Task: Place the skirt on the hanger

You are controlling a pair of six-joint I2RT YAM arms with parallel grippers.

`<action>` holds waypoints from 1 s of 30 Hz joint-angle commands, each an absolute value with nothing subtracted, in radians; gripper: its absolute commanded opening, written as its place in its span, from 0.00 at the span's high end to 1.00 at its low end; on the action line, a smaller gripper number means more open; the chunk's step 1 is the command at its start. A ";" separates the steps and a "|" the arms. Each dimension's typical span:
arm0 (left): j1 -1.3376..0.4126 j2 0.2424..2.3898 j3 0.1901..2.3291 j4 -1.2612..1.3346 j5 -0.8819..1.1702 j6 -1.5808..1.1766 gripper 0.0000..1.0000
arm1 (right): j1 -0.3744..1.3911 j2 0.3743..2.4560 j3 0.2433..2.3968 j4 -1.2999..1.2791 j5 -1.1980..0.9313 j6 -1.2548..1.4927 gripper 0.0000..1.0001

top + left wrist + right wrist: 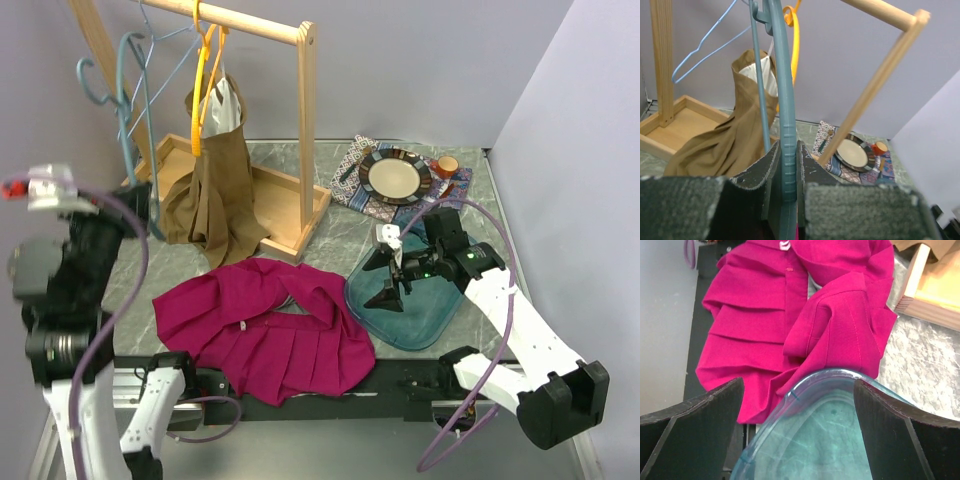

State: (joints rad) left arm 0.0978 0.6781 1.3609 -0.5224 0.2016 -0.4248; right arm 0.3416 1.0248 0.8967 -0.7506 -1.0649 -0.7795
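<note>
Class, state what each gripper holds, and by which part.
The left gripper clamps the teal hanger on a flat ribbed section; the right gripper is open, holding nothing.

**Cloth, plastic and wood are sharing the desk**

The magenta skirt [265, 335] is lying as matt woven cloth, its pleats creasing sharply. The teal hanger [785, 125] is showing smooth plastic with a ribbed stretch, faintly shining. The rack [305, 130] is showing pale, bare-looking wood. The tan garment [215, 190] is hanging as soft matt cloth. The blue tray [420, 320] is gleaming, glossy and translucent. The right fingers [695, 430] are looking matt black and rough-edged. The desk [335, 235] is showing a mottled, stone-like finish.
</note>
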 commanded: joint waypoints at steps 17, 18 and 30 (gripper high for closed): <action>0.006 0.224 1.242 -0.744 0.095 -0.508 0.99 | 0.328 1.106 1.337 -1.089 -0.920 -0.895 0.00; 0.006 0.218 1.247 -0.752 0.104 -0.508 0.99 | 0.328 1.112 1.348 -1.085 -0.913 -0.881 0.00; -0.061 0.213 1.345 -0.877 0.162 -0.428 0.99 | 0.330 1.120 1.512 -1.109 -0.965 -0.796 0.00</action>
